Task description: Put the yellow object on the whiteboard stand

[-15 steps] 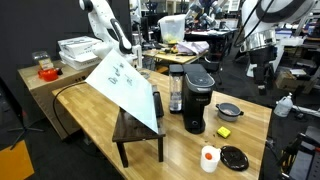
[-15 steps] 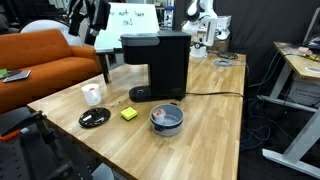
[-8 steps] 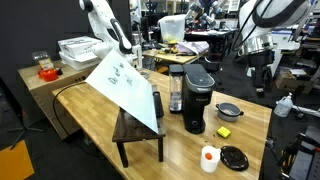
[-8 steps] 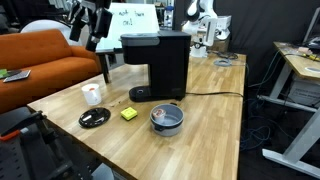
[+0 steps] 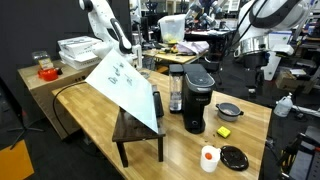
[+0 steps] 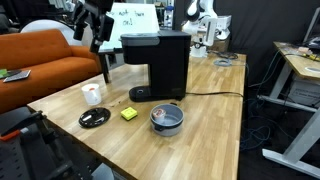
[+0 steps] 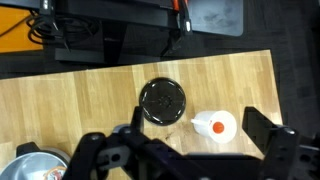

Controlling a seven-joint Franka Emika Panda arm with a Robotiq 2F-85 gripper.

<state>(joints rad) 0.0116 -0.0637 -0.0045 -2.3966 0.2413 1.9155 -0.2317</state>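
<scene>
- Yellow against pale wood: the yellow object (image 5: 225, 131) lies flat on the light wooden table (image 5: 250, 125), in the lower right of an exterior view, just beside the base of the black coffee maker (image 5: 197, 100).
- Around it you have a metal pot (image 5: 229, 110) further back. A black round lid (image 5: 235, 157) and a white cup with orange lid (image 5: 209, 158) sit nearer the bottom of the frame. All three are near it, and none seems to touch it.
- The whiteboard stand (image 5: 138, 133) sits left of centre in that view. It is dark wood on legs and bears the tilted white board (image 5: 125, 85) with scribbles. The coffee maker stands between the stand and the yellow object, so the two are well apart.
- Your gripper (image 7: 172, 132) fills the bottom of the wrist view with its jaws spread wide and nothing between them. Past them you look straight down on the black round lid at centre frame and the white cup with orange lid just to its lower right.
- In both exterior views the gripper hangs high over the scene, clear of the table and well apart from both the yellow object and the stand.
</scene>
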